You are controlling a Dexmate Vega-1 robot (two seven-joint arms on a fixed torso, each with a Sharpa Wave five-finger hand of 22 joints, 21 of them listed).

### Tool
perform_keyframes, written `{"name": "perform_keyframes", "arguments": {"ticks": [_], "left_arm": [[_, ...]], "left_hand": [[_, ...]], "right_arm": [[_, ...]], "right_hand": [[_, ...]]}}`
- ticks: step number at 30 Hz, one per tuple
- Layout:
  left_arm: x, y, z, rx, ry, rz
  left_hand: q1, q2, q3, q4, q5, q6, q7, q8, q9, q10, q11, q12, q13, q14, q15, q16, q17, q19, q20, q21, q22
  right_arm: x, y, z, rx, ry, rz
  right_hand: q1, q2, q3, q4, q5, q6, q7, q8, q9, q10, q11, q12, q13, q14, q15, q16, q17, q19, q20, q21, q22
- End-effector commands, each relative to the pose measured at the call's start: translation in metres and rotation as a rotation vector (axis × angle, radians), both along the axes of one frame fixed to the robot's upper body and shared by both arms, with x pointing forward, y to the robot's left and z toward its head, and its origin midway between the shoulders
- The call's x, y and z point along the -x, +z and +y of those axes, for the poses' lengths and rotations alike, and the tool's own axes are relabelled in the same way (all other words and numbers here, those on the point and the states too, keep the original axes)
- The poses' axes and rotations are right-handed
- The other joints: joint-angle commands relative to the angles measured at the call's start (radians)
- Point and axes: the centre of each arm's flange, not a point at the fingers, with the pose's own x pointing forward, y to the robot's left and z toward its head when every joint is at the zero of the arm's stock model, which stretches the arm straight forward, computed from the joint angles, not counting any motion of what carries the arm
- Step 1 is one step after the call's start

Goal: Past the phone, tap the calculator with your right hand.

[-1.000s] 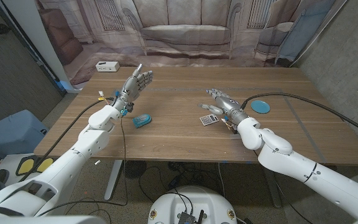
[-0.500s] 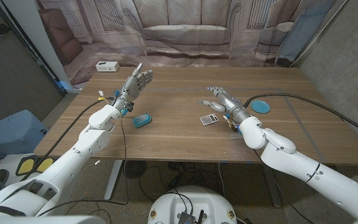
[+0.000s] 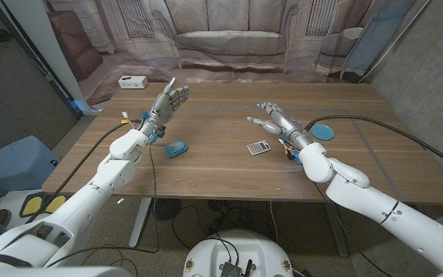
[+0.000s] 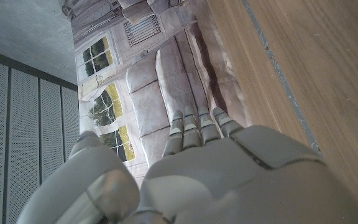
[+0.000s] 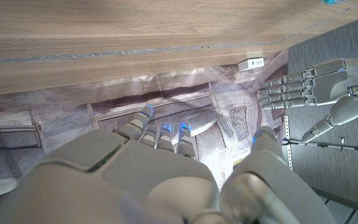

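Note:
A small grey calculator (image 3: 258,148) lies on the wooden table (image 3: 221,173) right of centre. A teal phone (image 3: 176,148) lies to its left. My right hand (image 3: 275,119) hovers above and just beyond the calculator, its fingers spread, holding nothing and touching nothing. My left hand (image 3: 171,98) is raised over the table's far left part, beyond the phone, fingers straight and apart, also empty. In the right wrist view my right hand (image 5: 166,174) reaches toward the backdrop, and my left hand (image 5: 309,84) shows across from it. The left wrist view looks over my left hand (image 4: 197,174).
A blue round disc (image 3: 322,131) lies right of my right hand. A white power strip (image 3: 131,81) sits at the table's far left corner. A black cable (image 3: 375,123) runs across the table's right side. A printed sofa backdrop (image 3: 229,38) hangs behind the table.
My right hand has risen a little, staying over about the same spot. The left hand, calculator and phone have stayed put.

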Motion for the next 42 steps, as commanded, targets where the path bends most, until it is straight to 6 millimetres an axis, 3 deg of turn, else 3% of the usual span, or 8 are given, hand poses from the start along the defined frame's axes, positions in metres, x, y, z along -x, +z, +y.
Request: {"name": "perform_keyframes", "arguments": {"ticks": [1,20,42], "left_arm": [[0.001,0.004,-0.004,-0.008,-0.006,-0.011],[-0.003,0.006,-0.011,-0.005,0.002,-0.009],[-0.007,0.012,-0.025,-0.002,-0.003,-0.008]], "left_hand": [[0.003,0.01,0.0,-0.008,-0.002,-0.006,0.002,-0.003,0.004,0.004,-0.006,-0.004,0.002,0.006,0.001,-0.003,0.002,0.002,0.0,0.0,0.003],[0.004,0.01,0.0,-0.01,-0.002,-0.003,0.002,-0.001,0.004,0.005,-0.008,-0.004,0.002,0.008,-0.001,-0.002,0.002,0.003,0.001,-0.001,0.003],[0.004,0.011,-0.001,-0.013,-0.003,-0.004,0.004,-0.002,0.003,0.002,-0.006,-0.006,0.002,0.001,-0.003,-0.005,0.002,0.004,-0.002,-0.001,0.003]], "right_arm": [[-0.001,0.011,-0.008,-0.091,0.067,-0.004],[-0.006,0.02,-0.027,-0.251,0.183,-0.006],[-0.025,0.028,-0.062,-0.521,0.371,0.068]], "right_hand": [[0.013,0.002,0.0,-0.003,-0.001,0.012,0.01,0.006,0.003,0.012,0.01,0.004,0.0,0.009,0.0,0.003,0.003,0.016,-0.008,-0.004,0.003],[0.025,0.004,0.004,-0.006,0.0,0.031,0.021,0.003,0.004,0.012,0.012,-0.003,0.0,0.029,0.002,0.0,0.0,0.065,-0.008,-0.001,0.003],[0.031,-0.008,-0.001,-0.008,-0.001,0.042,0.046,-0.006,0.003,0.066,0.026,0.009,0.0,0.073,0.012,0.004,0.0,0.108,-0.002,-0.004,0.003]]}}
